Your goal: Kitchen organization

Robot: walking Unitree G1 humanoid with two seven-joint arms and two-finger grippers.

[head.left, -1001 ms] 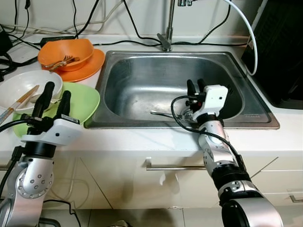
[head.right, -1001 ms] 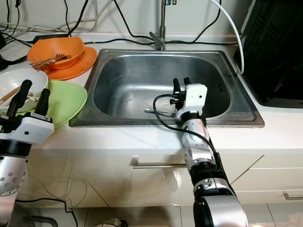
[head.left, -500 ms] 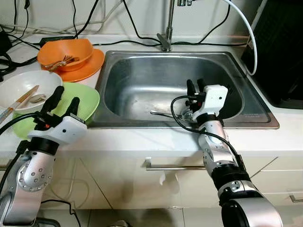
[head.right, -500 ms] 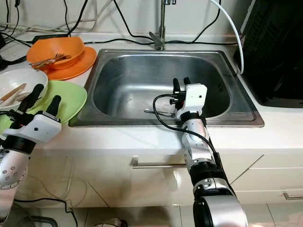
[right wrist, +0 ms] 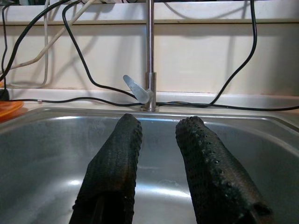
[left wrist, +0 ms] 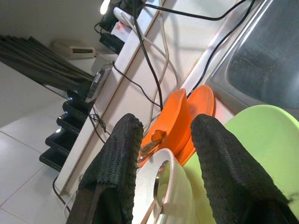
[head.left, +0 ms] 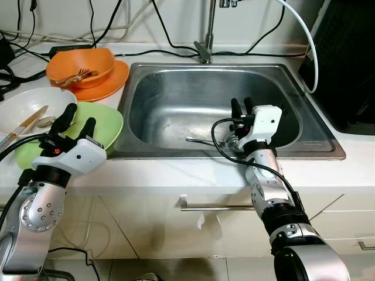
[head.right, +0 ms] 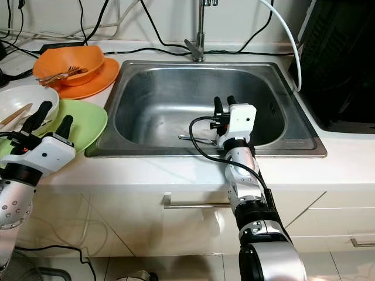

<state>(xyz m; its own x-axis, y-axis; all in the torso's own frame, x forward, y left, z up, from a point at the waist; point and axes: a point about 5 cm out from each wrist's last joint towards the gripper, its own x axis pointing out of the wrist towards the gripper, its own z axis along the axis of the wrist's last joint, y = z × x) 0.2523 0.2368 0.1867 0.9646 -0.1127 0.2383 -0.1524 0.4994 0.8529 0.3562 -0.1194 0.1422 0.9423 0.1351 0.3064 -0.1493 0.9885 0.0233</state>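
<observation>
A green plate (head.left: 105, 124) lies on the counter left of the steel sink (head.left: 176, 102). A white bowl (head.left: 26, 108) with chopsticks and a spoon rests on its far left side. Behind them an orange bowl (head.left: 82, 63) holding a fork sits on an orange plate (head.left: 111, 82). My left gripper (head.left: 79, 117) hovers open over the green plate, empty, pointing toward the orange bowl and plate. My right gripper (head.left: 241, 105) stands open and empty over the sink's right part. A metal utensil (head.left: 202, 140) lies on the sink floor beside it.
The faucet (head.left: 206, 50) rises at the sink's back rim. Black and white cables (head.left: 146, 50) run along the back of the counter. A dark appliance (head.left: 351, 58) stands at the right. A drawer handle (head.left: 217, 206) sits below the counter front.
My left gripper has lowered slightly and turned a little above the green plate's near side. The right arm has not moved.
</observation>
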